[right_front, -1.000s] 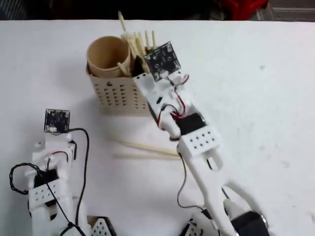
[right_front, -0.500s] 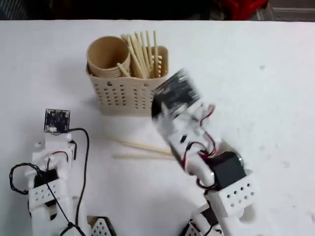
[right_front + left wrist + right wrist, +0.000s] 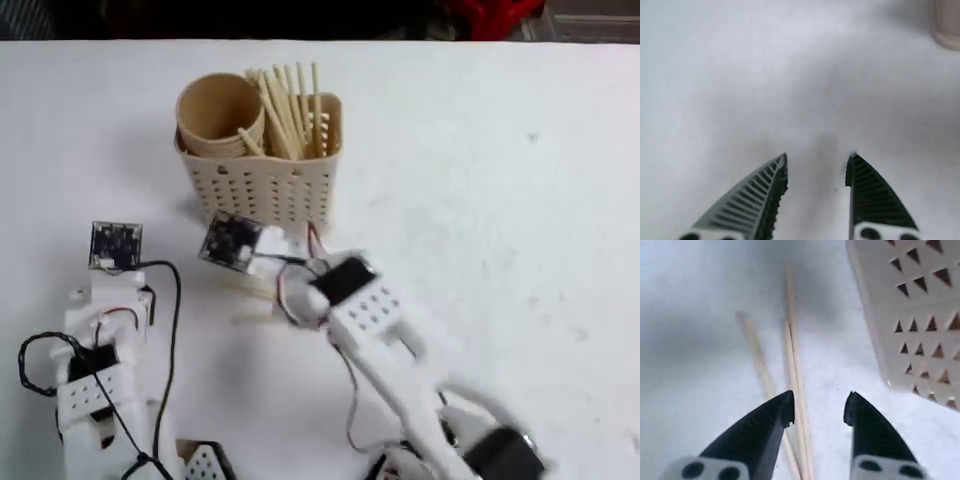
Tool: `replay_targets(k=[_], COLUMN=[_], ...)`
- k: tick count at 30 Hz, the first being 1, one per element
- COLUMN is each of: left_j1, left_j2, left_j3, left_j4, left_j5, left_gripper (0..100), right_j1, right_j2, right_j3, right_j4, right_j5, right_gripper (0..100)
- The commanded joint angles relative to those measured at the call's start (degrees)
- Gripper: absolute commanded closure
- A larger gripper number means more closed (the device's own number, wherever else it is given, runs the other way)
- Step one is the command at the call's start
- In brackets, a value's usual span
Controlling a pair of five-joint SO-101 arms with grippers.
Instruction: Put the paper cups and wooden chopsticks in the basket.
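Over on the left, the left gripper [image 3: 818, 158] hangs with jaws parted above bare table [image 3: 740, 75]. Centre stage, the right gripper [image 3: 818, 401], jaws also apart, sits low over loose chopsticks [image 3: 792, 355] lying flat, with the basket [image 3: 910, 297] close beside. Inside that basket: stacked paper cups [image 3: 220, 112] left, bundled chopsticks [image 3: 290, 100] right.
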Motion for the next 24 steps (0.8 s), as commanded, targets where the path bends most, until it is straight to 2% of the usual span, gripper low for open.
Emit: replay_targets(k=[1, 4, 8, 20, 24], left_j1=[0.57, 0.57, 0.57, 0.57, 0.57], left_j2=[-0.92, -0.92, -0.92, -0.92, -0.92], left_j3=[-0.18, -0.18, -0.18, -0.18, -0.18], left_j4=[-1.14, -1.14, -1.14, -1.14, -1.14], left_j5=[-0.53, -0.53, -0.53, -0.53, -0.53], left_gripper=[80, 80, 80, 80, 80], right_j1=[3.38, 5.14, 4.97, 3.82, 2.15], right_j2=[9.71, 15.78, 18.51, 18.33, 18.33], right_j3=[-0.26, -0.35, -0.26, 3.43, 3.16], right_j4=[-9.01, -12.7, -12.62, -12.44, -9.54], right_j5=[1.14, 1.23, 2.81, 3.52, 3.69], right_gripper=[83.1, 83.0, 83.0, 83.0, 82.9])
